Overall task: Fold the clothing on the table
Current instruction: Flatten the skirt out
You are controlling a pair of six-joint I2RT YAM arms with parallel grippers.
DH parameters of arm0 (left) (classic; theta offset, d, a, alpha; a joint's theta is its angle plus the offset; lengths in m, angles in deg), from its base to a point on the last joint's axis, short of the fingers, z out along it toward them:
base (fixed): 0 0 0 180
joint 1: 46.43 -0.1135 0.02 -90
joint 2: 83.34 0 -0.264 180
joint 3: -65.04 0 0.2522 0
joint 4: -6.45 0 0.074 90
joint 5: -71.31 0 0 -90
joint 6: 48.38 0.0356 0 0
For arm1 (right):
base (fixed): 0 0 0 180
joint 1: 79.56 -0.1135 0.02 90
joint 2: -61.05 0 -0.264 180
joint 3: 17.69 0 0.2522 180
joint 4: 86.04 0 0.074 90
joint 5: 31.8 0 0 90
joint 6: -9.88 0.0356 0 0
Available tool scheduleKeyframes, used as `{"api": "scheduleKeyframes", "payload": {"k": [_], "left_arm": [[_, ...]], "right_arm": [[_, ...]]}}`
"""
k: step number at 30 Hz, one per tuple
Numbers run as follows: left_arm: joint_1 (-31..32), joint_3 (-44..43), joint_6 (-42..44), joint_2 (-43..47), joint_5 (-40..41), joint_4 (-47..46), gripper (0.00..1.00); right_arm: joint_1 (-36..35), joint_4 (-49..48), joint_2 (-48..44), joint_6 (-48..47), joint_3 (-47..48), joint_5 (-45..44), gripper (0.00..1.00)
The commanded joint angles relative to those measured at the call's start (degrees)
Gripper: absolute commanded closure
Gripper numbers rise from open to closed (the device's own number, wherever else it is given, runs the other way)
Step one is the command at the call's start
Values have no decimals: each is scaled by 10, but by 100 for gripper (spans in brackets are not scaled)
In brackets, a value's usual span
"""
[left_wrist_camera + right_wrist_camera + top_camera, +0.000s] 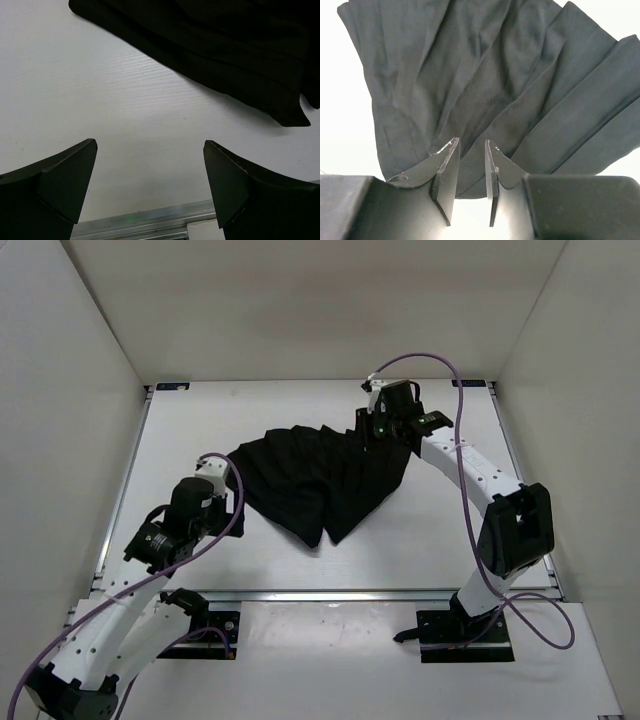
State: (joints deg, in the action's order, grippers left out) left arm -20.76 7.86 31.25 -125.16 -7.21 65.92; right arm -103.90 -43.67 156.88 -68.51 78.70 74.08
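Two grippers: the left gripper (150,145) stands wide open over the table (75,75). The right gripper (471,145) stands narrow at the far right edge of the clothing (320,475); we cannot tell whether it grips.

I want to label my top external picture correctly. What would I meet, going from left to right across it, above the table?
First the left tool, open → black pleated skirt → right arm's black elbow joint. The right tool overlaps the skirt's far right corner, so it is left out.

Plain white walls (300,300) enclose three sides; even light.
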Motion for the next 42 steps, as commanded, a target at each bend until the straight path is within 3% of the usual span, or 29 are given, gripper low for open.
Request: {"api": "scheduleKeyframes", "payload": {"k": [1, 5, 11, 12, 14, 15, 16, 17, 18, 19, 21, 22, 24, 27, 32, 42], "left_arm": [[-3, 9, -11, 24, 30, -13, 2], [-36, 13, -7, 38, 18, -24, 1], [21, 25, 11, 73, -9, -45, 2], [21, 25, 10, 76, -3, -45, 10], [-7, 22, 8, 74, 1, -44, 55], [-18, 25, 12, 75, -4, -42, 67], [-29, 19, 18, 71, -14, -42, 87], [-43, 12, 32, 69, -48, -43, 96], [-52, 0, 33, 65, -92, -40, 99], [-53, -8, 26, 54, -112, -34, 98], [-49, -22, -34, 32, -187, -37, 72], [-40, -18, -72, 31, -210, -59, 47], [-6, 33, -167, 18, -266, -140, 32], [38, 92, -241, -14, -263, -218, 27], [70, 159, -344, -80, -267, -328, 32], [119, 237, -477, -157, -181, -497, 33]], "right_arm": [[8, -35, -26, 7, -18, 8, 75], [19, -64, -51, 18, -53, 28, 76], [27, -82, -85, 27, -106, 40, 75], [27, -83, -90, 27, -113, 42, 75], [32, -87, -101, 30, -130, 42, 75], [32, -89, -107, 33, -132, 45, 75], [36, -89, -114, 29, -137, 48, 76], [37, -88, -118, 30, -141, 43, 75], [38, -82, -126, 33, -145, 45, 75], [39, -84, -135, 33, -152, 43, 75], [41, -83, -150, 35, -160, 40, 75], [39, -80, -158, 37, -171, 40, 75], [37, -91, -176, 46, -200, 39, 75], [33, -107, -210, 59, -253, 38, 76], [36, -125, -245, 72, -326, 46, 76], [52, -151, -260, 72, -358, 74, 76]]}}
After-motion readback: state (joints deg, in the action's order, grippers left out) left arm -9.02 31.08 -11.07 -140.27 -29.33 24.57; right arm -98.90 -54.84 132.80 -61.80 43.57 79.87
